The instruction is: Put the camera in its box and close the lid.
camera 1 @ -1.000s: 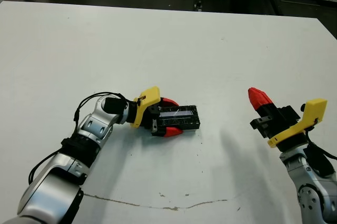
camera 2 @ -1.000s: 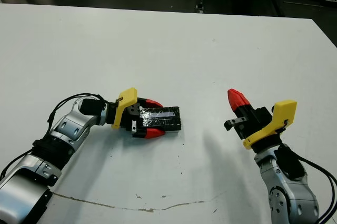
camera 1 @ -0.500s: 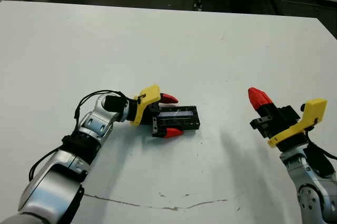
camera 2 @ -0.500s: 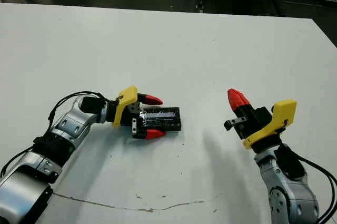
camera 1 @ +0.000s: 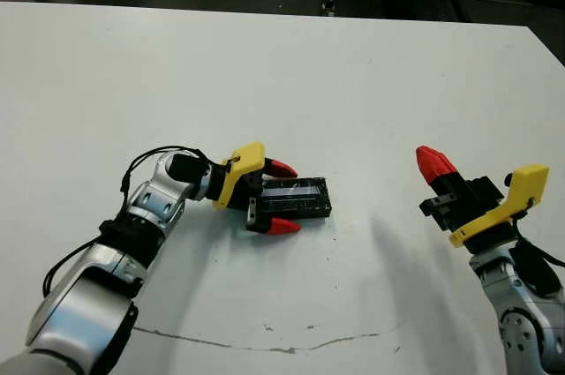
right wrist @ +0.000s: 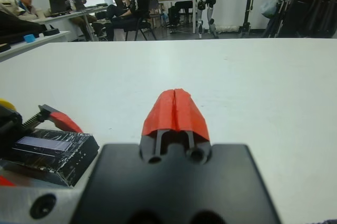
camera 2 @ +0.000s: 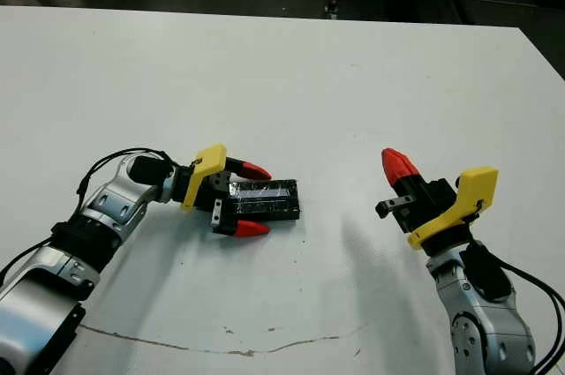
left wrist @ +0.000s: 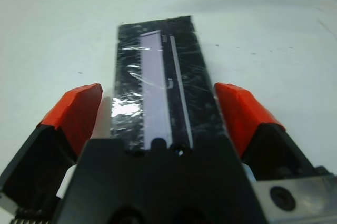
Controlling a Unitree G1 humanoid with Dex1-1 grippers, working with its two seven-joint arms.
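Left pincer (camera 1: 277,197) released astride the lid (camera 1: 296,198); right pincer (camera 2: 399,166) clenched, empty. Risk: withdrawal drags lid askew.

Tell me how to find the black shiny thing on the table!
Look at the big white table, then the left arm's red-tipped tool. Between its spread fingers lies a flat black rectangular slab with crinkly shiny tape, the only dark object resting on the tabletop.
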